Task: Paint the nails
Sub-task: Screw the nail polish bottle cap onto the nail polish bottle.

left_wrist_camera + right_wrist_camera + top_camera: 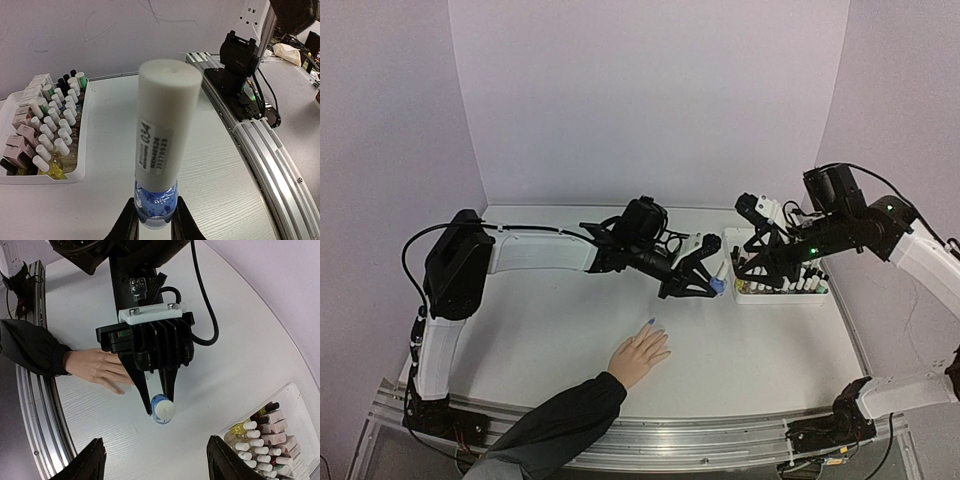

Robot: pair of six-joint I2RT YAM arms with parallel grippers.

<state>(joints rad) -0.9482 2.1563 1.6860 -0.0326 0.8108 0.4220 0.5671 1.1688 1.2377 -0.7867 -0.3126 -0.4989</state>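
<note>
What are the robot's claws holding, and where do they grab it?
The left gripper pinches a polish bottle by its blue glass bottom. The right gripper holds nothing.

my table (750, 350) | near edge, middle: human hand (639, 355) palm down | far right corner: tray (782, 298) of polish bottles

This was a robotics lab cell rather than a home or salon. Plain pale backdrop panels (650, 100) boxed in a white tabletop (520, 330). The left arm (540, 250) and right arm (920, 258) stood on an aluminium rail (700, 440) along its near edge, with black cables (206, 292) trailing. Beyond the rail lay a grey surface (295, 115) strewn with wires and clutter.
</note>
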